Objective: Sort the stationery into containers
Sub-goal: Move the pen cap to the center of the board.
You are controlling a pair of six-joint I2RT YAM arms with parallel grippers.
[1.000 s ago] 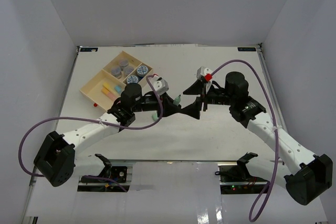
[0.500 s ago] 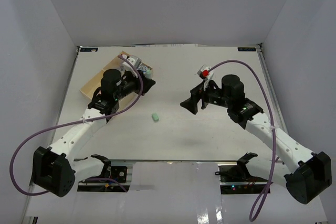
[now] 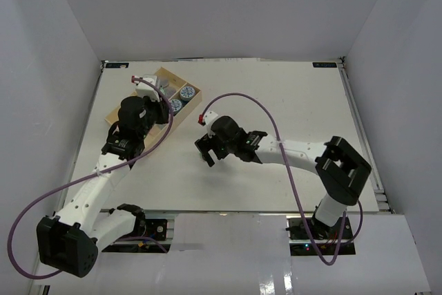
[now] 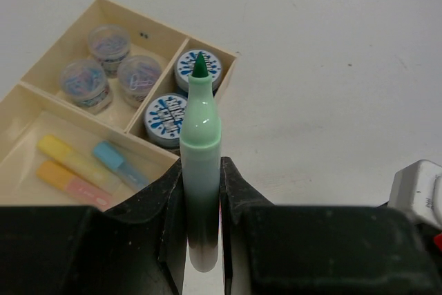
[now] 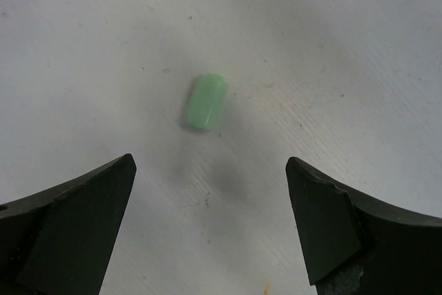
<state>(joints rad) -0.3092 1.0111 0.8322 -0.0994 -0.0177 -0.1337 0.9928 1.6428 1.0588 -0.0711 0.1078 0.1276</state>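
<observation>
My left gripper [image 4: 202, 170] is shut on an upright green stick [image 4: 200, 136] with a bare dark-green tip. It hovers at the near right of the pale-wood tray [image 4: 24, 129]. In the tray lie three grey rolls [image 4: 108, 41], two blue-and-white rolls [image 4: 166, 115] and yellow [image 4: 69, 157], blue [image 4: 117, 164] and orange [image 4: 65, 181] sticks. My right gripper [image 5: 209, 164] is open, just above the table. A stubby green piece [image 5: 205, 103] lies ahead of its jaws, untouched. In the top view the left gripper [image 3: 164, 103] is at the tray [image 3: 163, 70]. The right gripper [image 3: 205, 151] hides the green piece.
The tray stands at the table's far left. The right arm [image 3: 290, 150] stretches low across the middle of the table from the right. White walls enclose the table on three sides.
The grippers were together mid-table a second ago. The left carried the green stick to the tray. The green piece stayed on the table, and the right gripper swung left over it.
</observation>
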